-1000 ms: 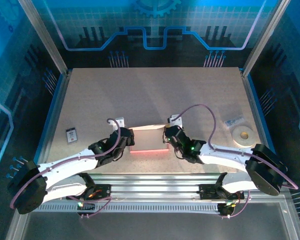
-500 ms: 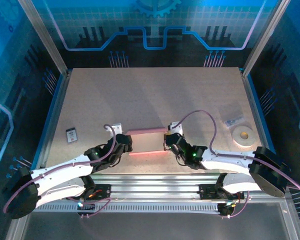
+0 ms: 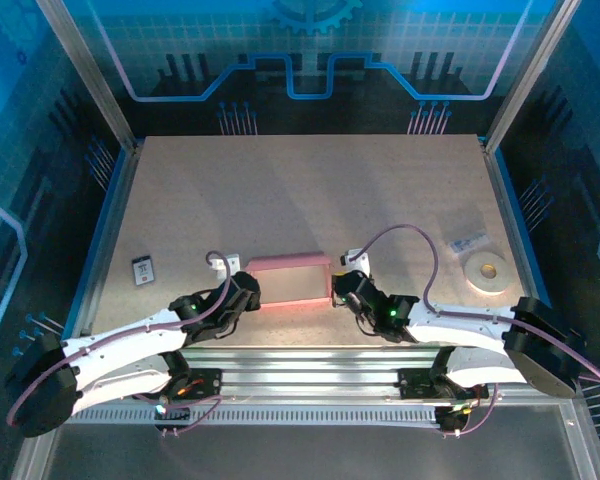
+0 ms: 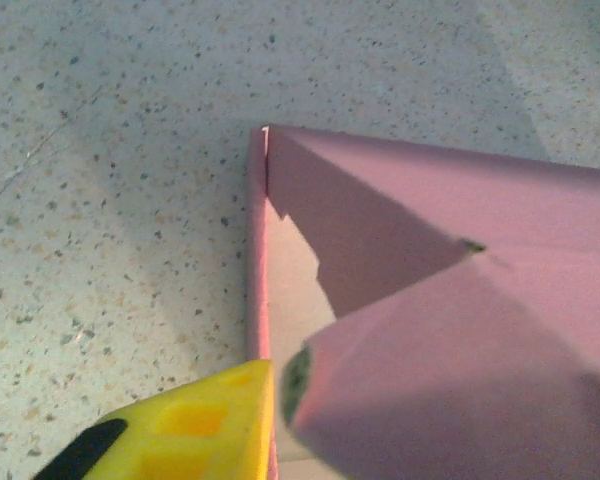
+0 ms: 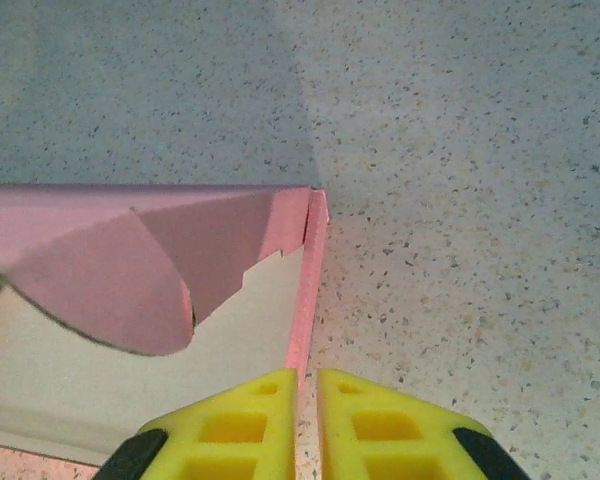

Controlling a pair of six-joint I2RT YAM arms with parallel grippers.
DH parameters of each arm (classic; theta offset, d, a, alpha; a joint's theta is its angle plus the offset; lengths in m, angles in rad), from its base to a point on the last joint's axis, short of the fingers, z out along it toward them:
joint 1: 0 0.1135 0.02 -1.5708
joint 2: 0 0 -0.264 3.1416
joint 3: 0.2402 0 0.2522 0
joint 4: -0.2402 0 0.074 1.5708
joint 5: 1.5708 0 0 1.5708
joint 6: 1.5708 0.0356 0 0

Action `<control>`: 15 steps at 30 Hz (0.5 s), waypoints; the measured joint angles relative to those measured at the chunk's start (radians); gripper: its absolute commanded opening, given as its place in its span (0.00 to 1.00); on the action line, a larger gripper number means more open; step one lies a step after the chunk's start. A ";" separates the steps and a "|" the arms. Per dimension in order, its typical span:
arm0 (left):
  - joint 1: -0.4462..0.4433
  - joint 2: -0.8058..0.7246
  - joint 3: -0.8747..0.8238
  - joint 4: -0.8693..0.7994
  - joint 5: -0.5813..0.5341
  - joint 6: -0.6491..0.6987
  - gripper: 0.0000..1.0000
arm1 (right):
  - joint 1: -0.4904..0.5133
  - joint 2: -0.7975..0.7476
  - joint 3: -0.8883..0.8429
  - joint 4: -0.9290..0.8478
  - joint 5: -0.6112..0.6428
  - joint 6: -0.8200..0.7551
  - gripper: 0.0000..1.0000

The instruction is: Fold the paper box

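Observation:
The pink paper box (image 3: 290, 281) lies near the table's front edge, open side up, its pale inner face showing. My left gripper (image 3: 248, 291) is at its left end. In the left wrist view one yellow finger (image 4: 195, 425) sits just outside the box's left wall (image 4: 257, 260); a folded-in pink flap (image 4: 460, 370) hides the other finger. My right gripper (image 3: 340, 289) is at the right end. Its two yellow fingers stand almost together, and the right wall (image 5: 305, 290) runs into the narrow slit of the right gripper (image 5: 307, 375). A rounded pink flap (image 5: 100, 285) leans inward there.
A white tape roll (image 3: 487, 271) and a small clear bag (image 3: 468, 243) lie at the right. A small dark card (image 3: 144, 270) lies at the left. An aluminium rail (image 3: 310, 360) runs along the front behind the arm bases, with blue edging (image 3: 98, 250) along the table's sides.
The box has tipped down from a raised, tilted pose onto the table, its far wall now showing as a pink band. Both wrists have dropped lower with it.

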 measured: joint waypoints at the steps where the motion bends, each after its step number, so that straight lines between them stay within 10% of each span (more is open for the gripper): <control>1: 0.000 0.000 0.000 -0.006 0.004 0.000 0.32 | 0.000 -0.001 -0.003 -0.001 -0.005 0.001 0.18; 15: 0.000 -0.145 0.047 -0.146 0.136 0.040 0.68 | -0.096 -0.279 -0.014 -0.156 -0.159 -0.026 0.40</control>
